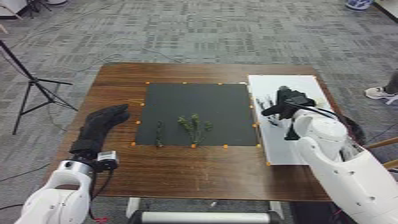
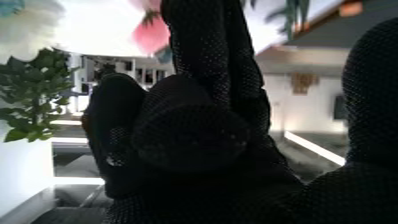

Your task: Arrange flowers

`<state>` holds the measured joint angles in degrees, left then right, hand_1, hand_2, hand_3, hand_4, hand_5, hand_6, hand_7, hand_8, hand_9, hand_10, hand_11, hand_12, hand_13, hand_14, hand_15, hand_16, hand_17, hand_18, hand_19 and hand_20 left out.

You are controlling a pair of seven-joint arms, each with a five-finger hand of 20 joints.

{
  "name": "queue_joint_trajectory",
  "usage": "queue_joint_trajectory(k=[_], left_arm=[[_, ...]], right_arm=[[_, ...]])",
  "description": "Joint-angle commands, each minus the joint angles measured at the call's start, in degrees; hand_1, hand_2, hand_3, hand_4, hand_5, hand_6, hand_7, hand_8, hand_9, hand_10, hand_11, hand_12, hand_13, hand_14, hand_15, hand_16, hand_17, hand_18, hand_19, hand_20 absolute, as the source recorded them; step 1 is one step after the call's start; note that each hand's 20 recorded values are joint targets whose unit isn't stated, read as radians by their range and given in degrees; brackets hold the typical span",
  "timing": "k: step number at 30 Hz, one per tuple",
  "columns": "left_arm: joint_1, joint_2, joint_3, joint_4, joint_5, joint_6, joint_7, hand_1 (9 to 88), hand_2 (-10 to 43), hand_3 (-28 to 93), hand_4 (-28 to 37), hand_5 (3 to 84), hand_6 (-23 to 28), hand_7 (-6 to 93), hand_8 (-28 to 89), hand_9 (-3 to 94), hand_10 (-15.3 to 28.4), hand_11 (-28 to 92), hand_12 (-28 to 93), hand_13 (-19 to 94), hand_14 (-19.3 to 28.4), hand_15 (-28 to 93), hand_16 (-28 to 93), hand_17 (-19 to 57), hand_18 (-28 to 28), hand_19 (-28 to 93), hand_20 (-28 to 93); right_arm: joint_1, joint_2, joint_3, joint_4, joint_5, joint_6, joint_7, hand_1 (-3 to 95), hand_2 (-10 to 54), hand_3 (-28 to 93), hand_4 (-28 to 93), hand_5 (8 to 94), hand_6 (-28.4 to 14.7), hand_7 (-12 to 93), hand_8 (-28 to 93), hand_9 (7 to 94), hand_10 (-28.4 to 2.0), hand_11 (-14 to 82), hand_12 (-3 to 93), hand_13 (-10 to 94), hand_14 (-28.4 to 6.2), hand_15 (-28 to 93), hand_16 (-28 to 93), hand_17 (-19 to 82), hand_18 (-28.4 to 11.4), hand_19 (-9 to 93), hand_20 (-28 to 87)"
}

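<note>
Left hand (image 1: 105,121) at left part of table (image 1: 195,175), fingers straight, together. Thin sprig (image 1: 160,134), then branched greenery (image 1: 194,130), flat on dark mat (image 1: 222,100). Right hand (image 1: 290,100) above white board (image 1: 282,155); grip state: cannot tell. Wrist view: white flower (image 2: 27,31), leaves (image 2: 37,95), pink flower (image 2: 151,36).

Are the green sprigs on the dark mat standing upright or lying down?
Lying down: the head view shows the green sprigs with stems and leaves stretched along the dark mat, near its front edge.

Head view high, wrist close
</note>
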<state>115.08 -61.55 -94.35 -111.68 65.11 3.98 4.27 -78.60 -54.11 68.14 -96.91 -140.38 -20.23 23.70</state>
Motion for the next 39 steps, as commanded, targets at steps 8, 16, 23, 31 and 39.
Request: queue_joint_trajectory(k=[8,16,23,31,39], left_arm=[[0.37,-0.72,-0.22,-0.57,0.04,-1.05,-0.27,20.7,1.1,67,-26.2,46.4,4.5,14.7,-8,47.6,14.4,19,11,34,18.6,18,1,0.1,13.8,7,15],[0.47,-0.88,-0.42,-0.55,-0.08,-0.98,-0.38,20.7,1.1,67,-26.1,46.4,4.5,14.6,-8,47.6,14.4,19,11,34,18.6,18,1,0.1,13.9,7,15],[0.8,-1.01,-0.56,-0.73,-0.08,-1.01,-0.37,20.8,1.1,67,-26.1,46.4,4.5,14.6,-8,47.6,14.4,19,11,34,18.6,18,1,0.0,13.9,7,15],[0.59,-0.91,-0.61,-0.69,-0.1,-1.67,-0.85,20.8,1.1,67,-25.9,46.4,4.6,14.5,-8,47.5,14.3,19,11,34,18.5,18,1,0.0,13.9,7,15],[0.72,-0.55,-0.62,-0.77,-0.29,-1.86,-1.33,20.8,1.0,67,-25.8,46.3,4.6,14.4,-7,47.5,14.3,19,11,34,18.6,18,1,0.0,13.9,8,15]], right_arm=[[4.61,-2.05,-5.45,3.47,-3.6,-2.66,1.36,23.8,-9.5,57,-9,76.1,-5.5,31,-4,92.6,-13.7,31.8,24.5,94,-1.4,65,23,70,-13.0,93,60],[4.52,-3.35,-6.53,5.64,-2.89,-3.72,3.41,35.2,-9.5,59,-9,76.7,-5.4,31,-4,93.1,-13.3,31.7,24.7,94,-1.2,65,22,71,-11.7,93,57],[4.52,-3.78,-6.27,5.99,-1.04,-5.22,5.19,49.6,-9.5,54,-10,76.1,-3.7,28,25,93.5,-13.1,31.4,24.8,94,-1.0,65,22,72,-10.8,93,54],[3.71,-3.38,-4.71,4.94,2.61,-4.73,5.83,55.5,-8.8,58,-7,76.9,-2.6,29,26,93.7,-12.2,32.4,25.9,94,-0.7,65,22,72,-10.3,93,53],[2.98,-1.55,-1.03,-1.27,6.62,0.96,5.48,53.8,-8.7,61,-4,76.5,-1.8,32,28,93.6,-11.6,36.2,27.8,94,0.1,67,22,73,-10.4,93,55]])
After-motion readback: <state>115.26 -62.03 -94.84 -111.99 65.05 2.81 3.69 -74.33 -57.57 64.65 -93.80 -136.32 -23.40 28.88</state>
